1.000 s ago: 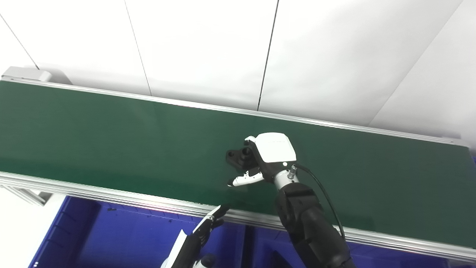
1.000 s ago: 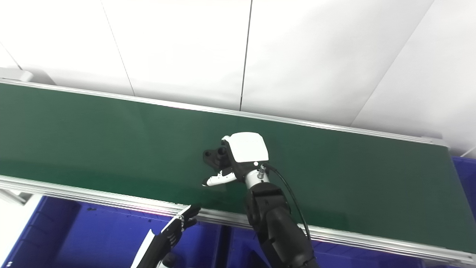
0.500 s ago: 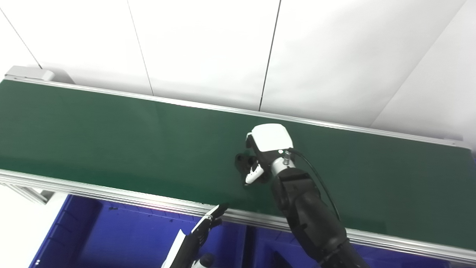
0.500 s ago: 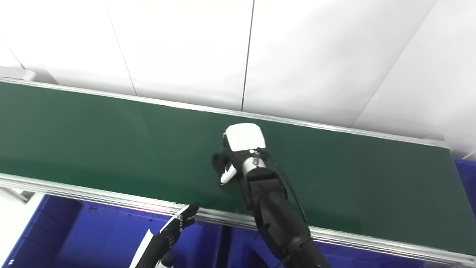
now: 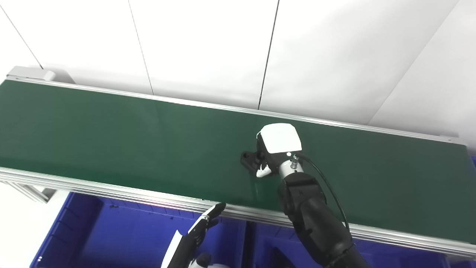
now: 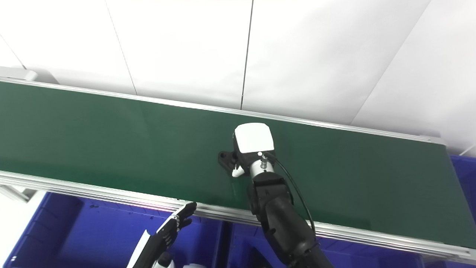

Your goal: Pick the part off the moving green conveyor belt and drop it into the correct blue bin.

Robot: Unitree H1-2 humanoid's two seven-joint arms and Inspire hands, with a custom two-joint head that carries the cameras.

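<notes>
A small black part (image 5: 248, 159) with round holes lies on the green conveyor belt (image 5: 111, 137) near its middle. My right hand (image 5: 273, 149), white-backed, sits over the part's right side with its fingers curled down around it; only the part's left end shows. The same part (image 6: 224, 159) and right hand (image 6: 250, 147) show in the right eye view. Whether the part is lifted off the belt cannot be told. My left hand (image 5: 202, 229) hangs low over a blue bin (image 5: 122, 238) in front of the belt, fingers straight and apart, holding nothing.
The belt's aluminium front rail (image 5: 111, 193) runs between the belt and the bins. A second blue bin (image 5: 267, 249) sits right of a divider, under my right forearm. White wall panels (image 5: 208, 48) stand behind the belt.
My right hand has closed its fingers and thumb over the black part and shifted a little to the right. The left hand has barely moved.
</notes>
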